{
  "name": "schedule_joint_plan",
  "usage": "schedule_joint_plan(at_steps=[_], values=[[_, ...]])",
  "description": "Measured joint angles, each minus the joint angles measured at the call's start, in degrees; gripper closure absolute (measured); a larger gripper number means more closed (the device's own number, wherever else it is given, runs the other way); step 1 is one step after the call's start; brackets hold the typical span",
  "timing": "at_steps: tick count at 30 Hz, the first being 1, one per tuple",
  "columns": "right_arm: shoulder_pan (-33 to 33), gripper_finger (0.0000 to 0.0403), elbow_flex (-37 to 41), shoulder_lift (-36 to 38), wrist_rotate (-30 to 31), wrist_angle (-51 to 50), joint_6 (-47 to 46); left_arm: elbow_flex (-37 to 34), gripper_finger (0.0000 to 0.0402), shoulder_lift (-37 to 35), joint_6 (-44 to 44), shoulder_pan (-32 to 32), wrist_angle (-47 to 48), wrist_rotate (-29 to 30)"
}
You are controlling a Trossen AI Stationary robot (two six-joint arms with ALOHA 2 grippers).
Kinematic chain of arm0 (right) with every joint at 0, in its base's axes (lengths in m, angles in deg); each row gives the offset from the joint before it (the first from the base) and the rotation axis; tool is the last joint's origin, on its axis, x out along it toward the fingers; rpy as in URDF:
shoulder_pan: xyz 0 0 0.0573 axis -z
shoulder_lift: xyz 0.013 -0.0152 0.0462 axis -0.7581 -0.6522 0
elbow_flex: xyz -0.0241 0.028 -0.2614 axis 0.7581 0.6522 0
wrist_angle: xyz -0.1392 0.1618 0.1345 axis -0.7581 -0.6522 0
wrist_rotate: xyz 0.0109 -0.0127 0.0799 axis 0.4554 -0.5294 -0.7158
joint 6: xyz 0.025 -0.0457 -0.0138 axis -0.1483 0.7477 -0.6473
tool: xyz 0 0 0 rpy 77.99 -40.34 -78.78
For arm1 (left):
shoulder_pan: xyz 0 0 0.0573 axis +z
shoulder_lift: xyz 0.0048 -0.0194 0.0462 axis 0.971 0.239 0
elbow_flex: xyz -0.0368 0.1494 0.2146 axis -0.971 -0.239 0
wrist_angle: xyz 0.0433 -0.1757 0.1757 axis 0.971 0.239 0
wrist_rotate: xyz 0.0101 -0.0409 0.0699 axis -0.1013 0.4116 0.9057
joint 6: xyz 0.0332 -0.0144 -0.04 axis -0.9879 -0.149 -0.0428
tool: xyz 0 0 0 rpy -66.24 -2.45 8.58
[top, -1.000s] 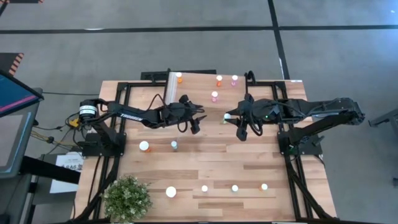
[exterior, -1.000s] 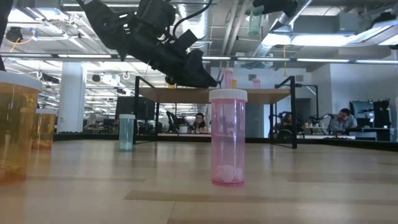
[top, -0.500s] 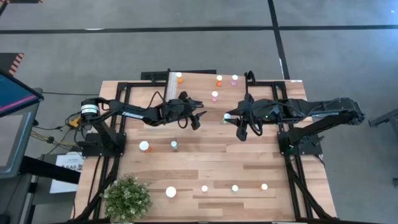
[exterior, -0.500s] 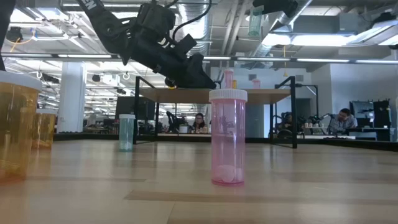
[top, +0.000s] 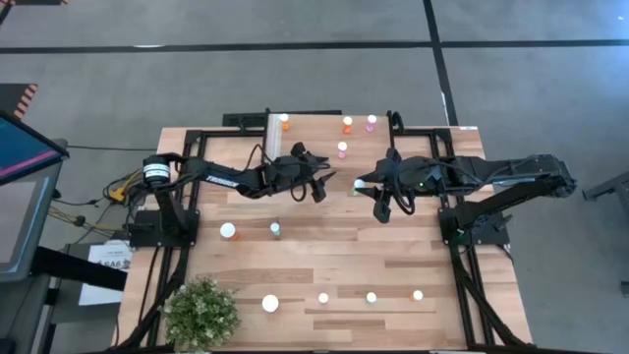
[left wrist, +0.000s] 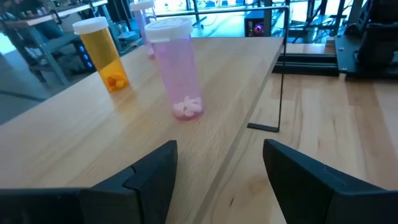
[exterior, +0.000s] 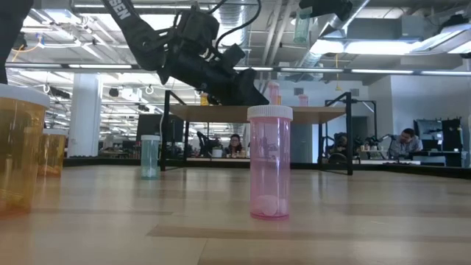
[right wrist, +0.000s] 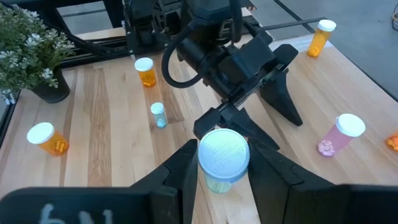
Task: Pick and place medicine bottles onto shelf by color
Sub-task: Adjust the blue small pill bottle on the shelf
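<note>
Pink, see-through plastic with a white cap: that bottle (left wrist: pixel 177 68) stands upright on the shelf (left wrist: pixel 93 137), a few pale pink pills at its bottom, just inside the shelf's front edge. Beside it, deeper on the same light wood top, an orange bottle (left wrist: pixel 102 53) holds orange pills, also upright. The left gripper (top: pixel 316 187) hovers at the shelf's front edge, its fingers (left wrist: pixel 152 180) spread apart with nothing between them, aimed at the pink bottle.

From above, the shelf (top: pixel 314 128) sits along the far edge of the worktop, carrying one orange bottle (top: pixel 284 121) by its pale end strip, another orange one (top: pixel 347 125) and a pink one (top: pixel 371 122) toward the opposite end.

The right gripper (top: pixel 360 184) is raised over the middle of the worktop, its jaws pinching a pale green bottle (right wrist: pixel 222 162) with a white cap.

On the worktop (top: pixel 393 265) stand more bottles: a large orange one (top: pixel 228 232) and a small teal one (top: pixel 275 229) left of centre, and a row near the front edge including a large white-capped one (top: pixel 270 304). In the low view a pink bottle (exterior: pixel 269 162) stands upright in front.
</note>
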Motion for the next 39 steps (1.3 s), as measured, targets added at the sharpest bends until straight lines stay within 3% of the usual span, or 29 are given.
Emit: schedule_joint_plan(at_steps=[12,17,31,39], values=[[0.0,0.0262,0.0,0.0,0.2,-0.1,0.0,-0.3,0.0173,0.2,-5.2,-2.6,-1.6,4.1],[1.0,0.0262,0.0,0.0,5.4,-2.8,-1.4,-0.4,0.0173,-1.1,-7.3,-4.1,0.2,7.1],[16.1,0.0262,0.0,-0.9,6.2,-4.8,-0.9,-0.5,0.0173,-14.9,-8.4,-9.0,9.6,8.2],[26.3,0.0262,0.0,-7.0,-0.4,-5.3,2.7,-4.5,0.0173,-28.6,-10.3,-16.2,10.1,6.6]])
